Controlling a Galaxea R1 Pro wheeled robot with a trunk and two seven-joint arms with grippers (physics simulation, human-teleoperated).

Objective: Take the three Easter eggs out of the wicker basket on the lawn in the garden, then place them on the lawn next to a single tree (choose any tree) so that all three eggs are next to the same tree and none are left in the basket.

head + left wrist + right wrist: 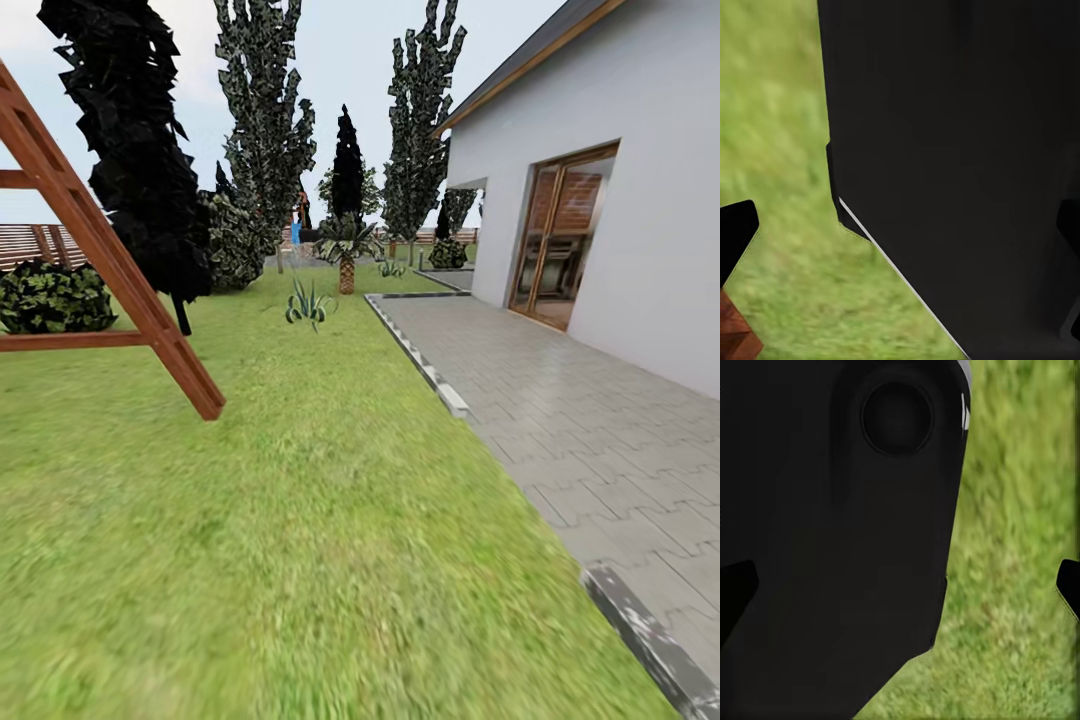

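Observation:
The lawn [300, 520] stretches ahead of me in the head view. A tree [135, 160] with a near-black blocky crown and a thin trunk stands at the left, behind a wooden frame. The Easter eggs and the wicker basket are out of view. In the left wrist view my left gripper [900, 232] is open, its dark fingertips [735, 236] at the picture's edges, with a black part of my own body [960, 135] and grass behind. My right gripper [900, 585] is open too, with nothing between its fingers.
A slanted brown wooden frame [110, 270] rises at the left. A grey paved path [600, 430] with a kerb [425, 370] runs along the house wall [650, 200] and glass door [560, 240]. Farther off stand an agave [308, 303], a short palm [346, 250], a bush [55, 298] and tall trees.

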